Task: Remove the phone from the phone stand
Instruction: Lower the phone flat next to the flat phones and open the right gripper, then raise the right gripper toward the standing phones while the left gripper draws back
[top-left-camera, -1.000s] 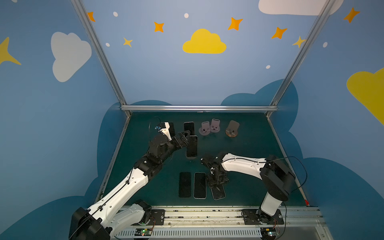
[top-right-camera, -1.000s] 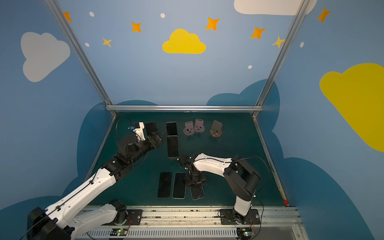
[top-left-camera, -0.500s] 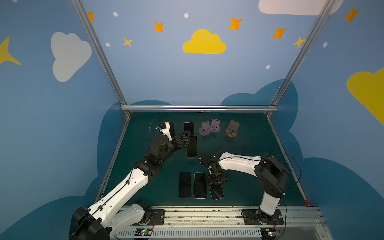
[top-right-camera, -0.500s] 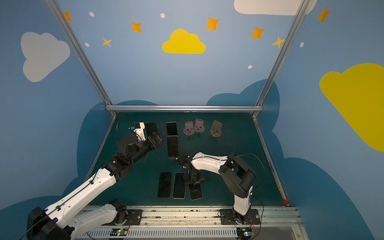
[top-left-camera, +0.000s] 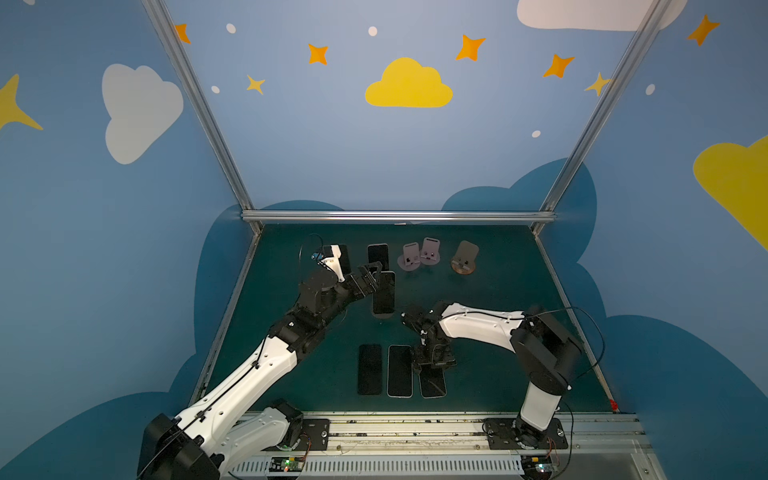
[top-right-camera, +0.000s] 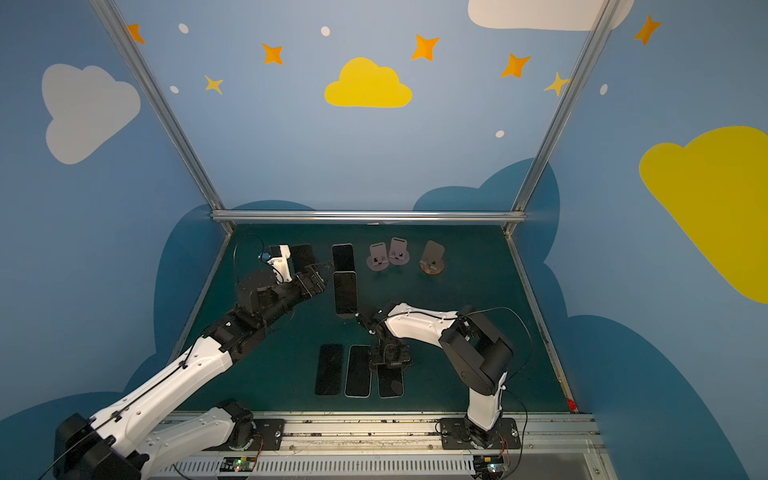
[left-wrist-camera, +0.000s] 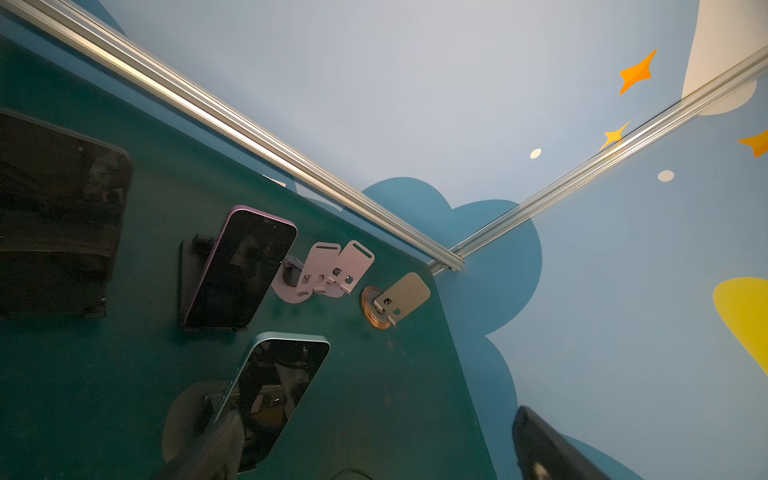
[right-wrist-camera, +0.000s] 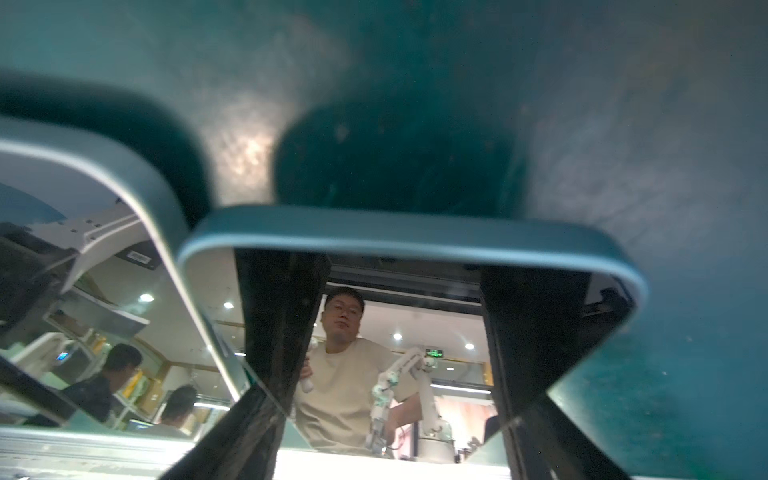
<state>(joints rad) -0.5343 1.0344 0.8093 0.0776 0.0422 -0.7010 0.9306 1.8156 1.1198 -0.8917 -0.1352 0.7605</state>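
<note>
Centrally on the green table (top-left-camera: 498, 332), the teal phone (top-left-camera: 383, 293) leans upright on its round grey stand (left-wrist-camera: 178, 419). The left gripper (top-left-camera: 375, 275) hovers just beside the phone's upper edge, fingers spread wide and holding nothing; whether they touch it cannot be told. Nearer the front, the right gripper (top-left-camera: 433, 368) points down over the rightmost flat phone (top-left-camera: 433, 384) of 3, fingers apart above its screen. At the back stand 2 pink stands (top-left-camera: 419, 257).

Left end effector (top-left-camera: 376, 274) gapes wide; right end effector (top-left-camera: 433, 367) points down, parted.
</note>
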